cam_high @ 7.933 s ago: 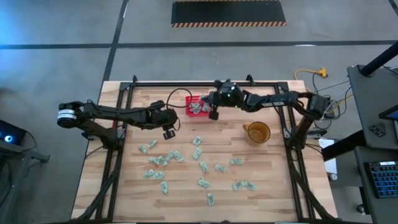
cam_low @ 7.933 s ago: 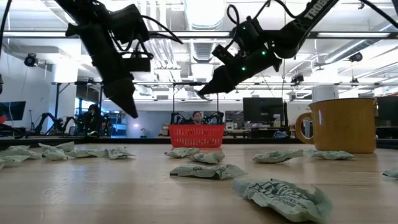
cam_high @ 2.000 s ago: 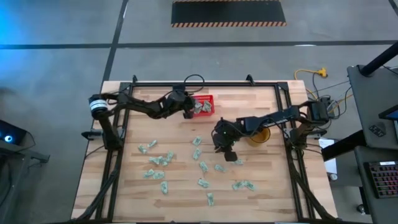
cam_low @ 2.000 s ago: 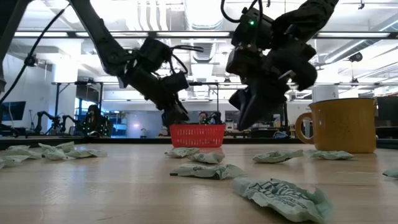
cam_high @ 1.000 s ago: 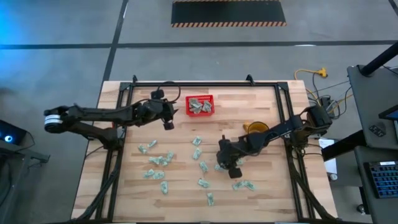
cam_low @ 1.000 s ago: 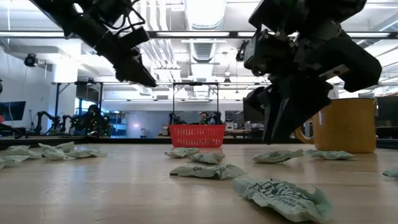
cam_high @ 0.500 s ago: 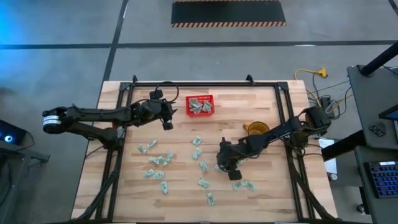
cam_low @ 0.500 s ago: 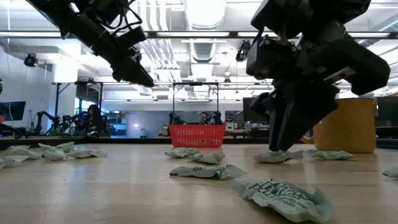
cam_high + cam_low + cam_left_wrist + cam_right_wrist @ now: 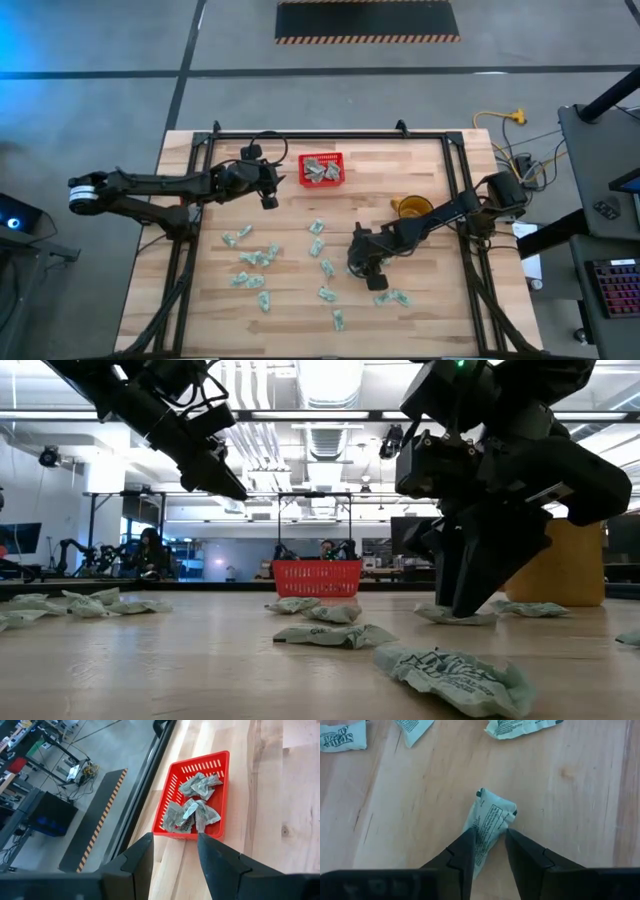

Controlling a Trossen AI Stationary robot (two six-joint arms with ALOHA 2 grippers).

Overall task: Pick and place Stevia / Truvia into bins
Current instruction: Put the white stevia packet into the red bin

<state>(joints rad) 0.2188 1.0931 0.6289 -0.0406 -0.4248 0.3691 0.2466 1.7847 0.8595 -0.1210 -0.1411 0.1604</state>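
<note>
High view: table [image 9: 420, 310], pale wood planks, black frame round its edges. Left arm reaching in from the left side, left jaws [image 9: 270, 199] hanging above bare wood just left of the basket [image 9: 321, 170]; apart, nothing between, as seen in the left wrist view with the basket rim beyond the fingertips [image 9: 215, 862]. Right arm reaching in from the right edge, right jaws [image 9: 358, 267] down at the table among the loose sachets; in the right wrist view, the two fingers [image 9: 462, 855] set either side of one crumpled sachet [image 9: 489, 817], touching it, with that sachet lying on the wood. Grip closed or merely straddling: cannot tell. Mug [image 9: 412, 211], yellow-brown, upright, right of centre, near the right arm's forearm. Basket, red, latticed, at the far middle of the table, holding a small heap of sachets [image 9: 195, 807]. Loose sachets [image 9: 255, 258], pale green and white, scattered over the near half of the table, well apart from the basket; largest cluster to the left, smaller groups around and beneath the right jaws. Low view: one crumpled sachet [image 9: 450, 675] closest to the camera.
</note>
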